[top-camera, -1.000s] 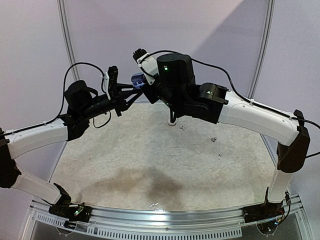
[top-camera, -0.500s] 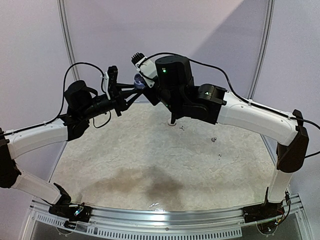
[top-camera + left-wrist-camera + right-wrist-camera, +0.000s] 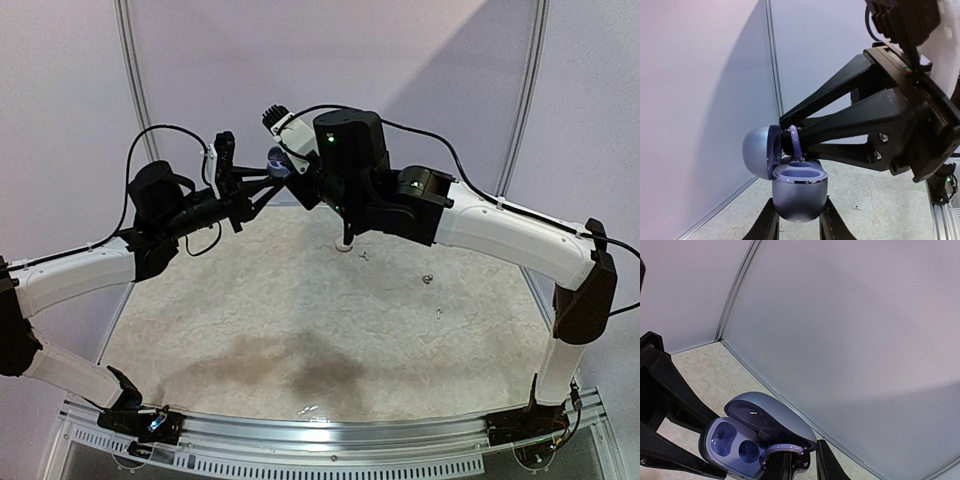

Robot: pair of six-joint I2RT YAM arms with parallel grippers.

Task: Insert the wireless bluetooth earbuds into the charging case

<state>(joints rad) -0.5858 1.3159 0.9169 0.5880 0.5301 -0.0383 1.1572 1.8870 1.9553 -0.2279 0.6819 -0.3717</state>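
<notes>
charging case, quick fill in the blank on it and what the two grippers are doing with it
1. The left gripper holds the charging case with its lid ___.
2. The right wrist view shows ___ wells inside it, neither filled.
3. The right gripper is partly open at an ___ with a purple hook, close above the case.
Missing words: open; two; earbud
</notes>
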